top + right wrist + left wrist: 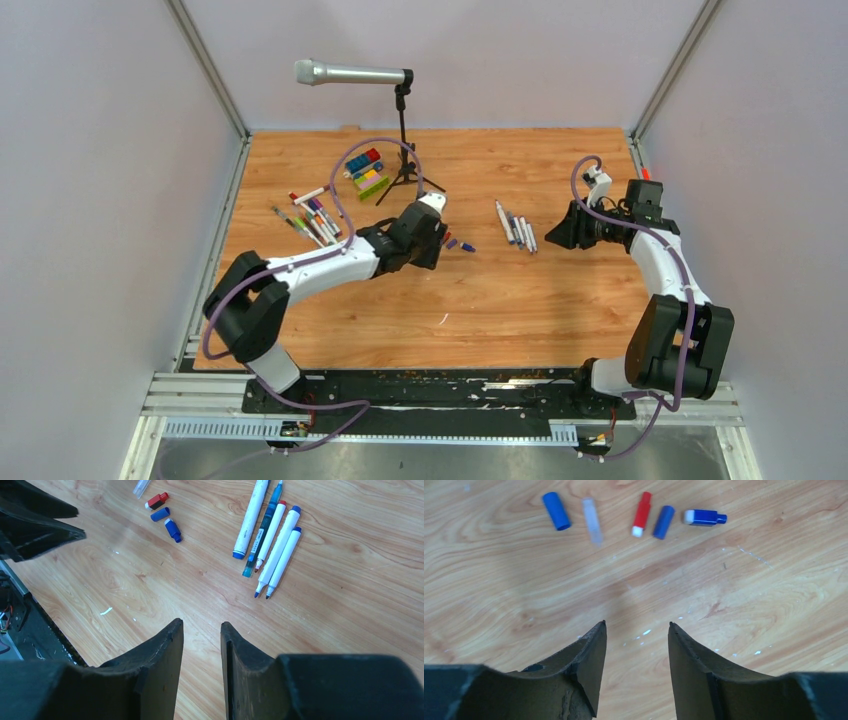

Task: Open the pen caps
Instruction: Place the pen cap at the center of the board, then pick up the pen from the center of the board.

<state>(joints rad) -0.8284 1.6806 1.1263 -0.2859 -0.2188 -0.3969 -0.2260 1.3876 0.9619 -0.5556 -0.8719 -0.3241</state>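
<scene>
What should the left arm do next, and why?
Probably swing the left gripper to the pen pile on its left and grasp one: its jaws stand open and empty, loose caps lie just ahead, and the pens at right mostly show bare tips.

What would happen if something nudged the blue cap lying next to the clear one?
The blue cap is a smooth round tube lying on its side, so it would probably roll across the table. It looks like small, hollow plastic: likely light and stiff. Its glossy skin may slip when pinched.

Pale grey walls (100,150) enclose a wooden table (480,310).
</scene>
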